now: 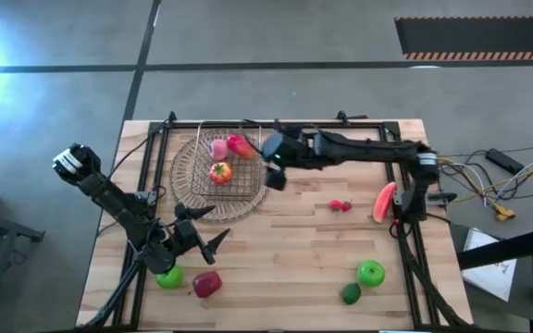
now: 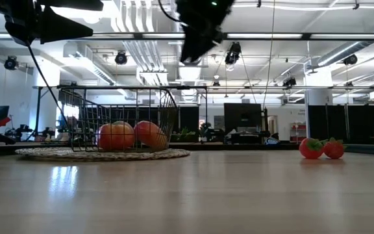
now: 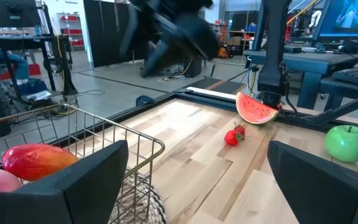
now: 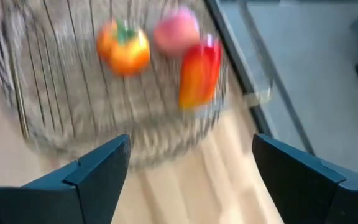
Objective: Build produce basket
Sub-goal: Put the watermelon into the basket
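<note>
Basket: upper centre-left of the high view, standing on the round mat; in the low view it shows at left, the wire see-through.
In the basket: a pink peach, an orange tomato and a red-and-orange piece, perhaps a pepper, though the right wrist view is too smeared to be sure.
Right gripper: centre of the high view, just beside the basket's right edge; its arm reaches in from the right. In its wrist view the two fingers stand wide apart with nothing between them, above the basket's rim.
Left gripper: lower left of the high view, below the mat; fingers spread, pinching nothing.
Green apple and red apple: lower left, just under the left gripper, close beside each other.
Berries: right of centre on bare table; low view shows two touching.
Watermelon slice: right side, just beside the right arm's base.
Second green apple: lower right.
Dark green piece: just below that apple, nearly touching it.
</note>
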Action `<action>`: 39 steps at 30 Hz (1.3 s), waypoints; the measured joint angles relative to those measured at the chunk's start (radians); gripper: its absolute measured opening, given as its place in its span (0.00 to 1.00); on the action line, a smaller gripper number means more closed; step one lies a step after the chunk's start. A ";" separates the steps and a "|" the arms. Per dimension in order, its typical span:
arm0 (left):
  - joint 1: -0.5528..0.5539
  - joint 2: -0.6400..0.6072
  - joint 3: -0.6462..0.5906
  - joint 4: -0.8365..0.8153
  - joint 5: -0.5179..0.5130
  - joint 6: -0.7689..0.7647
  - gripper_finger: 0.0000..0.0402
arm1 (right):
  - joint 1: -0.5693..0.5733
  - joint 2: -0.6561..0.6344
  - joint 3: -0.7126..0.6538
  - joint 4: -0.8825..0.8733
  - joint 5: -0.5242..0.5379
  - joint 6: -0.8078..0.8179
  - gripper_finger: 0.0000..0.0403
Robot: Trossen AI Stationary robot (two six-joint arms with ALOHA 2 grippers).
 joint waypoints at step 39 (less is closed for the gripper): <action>0.017 0.035 -0.002 0.014 0.000 0.004 0.92 | -0.377 -0.469 -0.902 -0.660 -0.183 0.767 0.81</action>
